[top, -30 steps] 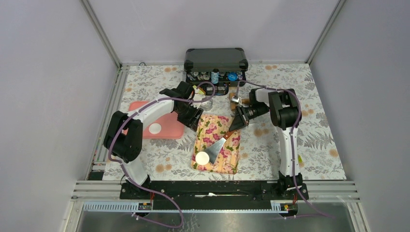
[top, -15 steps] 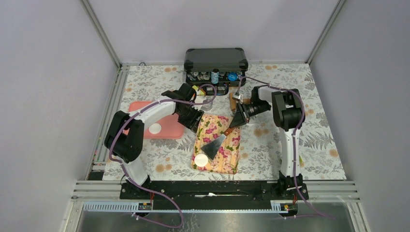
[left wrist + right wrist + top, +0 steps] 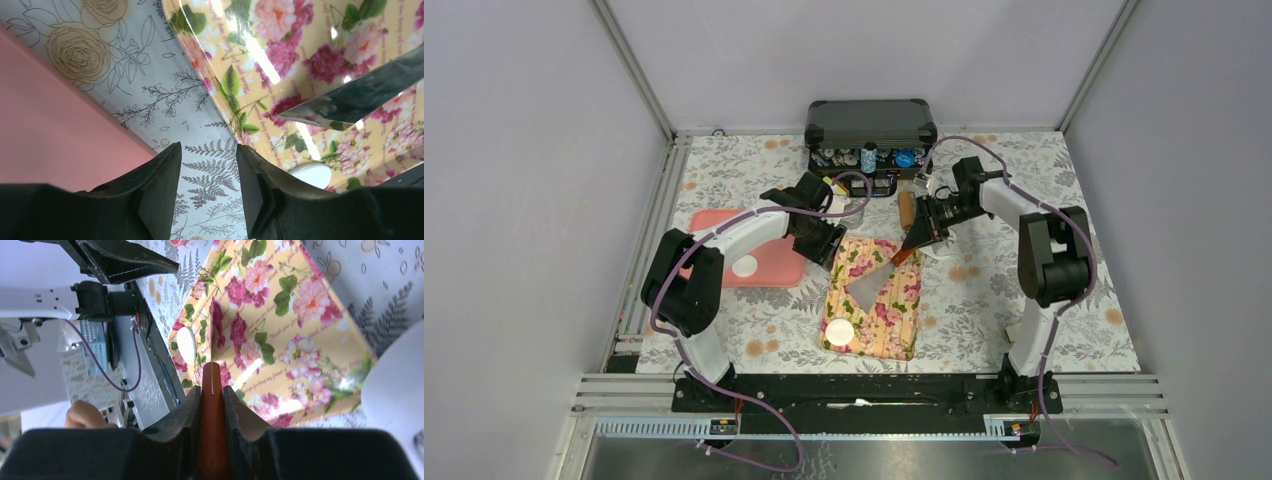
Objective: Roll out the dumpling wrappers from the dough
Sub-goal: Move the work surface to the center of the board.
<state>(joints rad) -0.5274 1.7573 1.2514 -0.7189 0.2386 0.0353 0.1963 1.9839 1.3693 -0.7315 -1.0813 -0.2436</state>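
Wrapper [image 3: 841, 330] lies flat in the floral tray's [image 3: 905, 335] near-left corner, apart from the scraper [image 3: 865, 290], whose blade points toward it from mid-tray. At the tray's far edge the right gripper [image 3: 913, 244] clamps the scraper's wooden handle. The left gripper [image 3: 826, 247] hangs between the floral tray and the pink tray [image 3: 776, 268], jaws partly apart, empty. A second wrapper [image 3: 744, 266] sits on the pink tray.

A scraper [image 3: 865, 291] has its blade over the floral tray [image 3: 905, 320]. A pink tray [image 3: 778, 270] is left of it, and a black case [image 3: 870, 121] stands behind.
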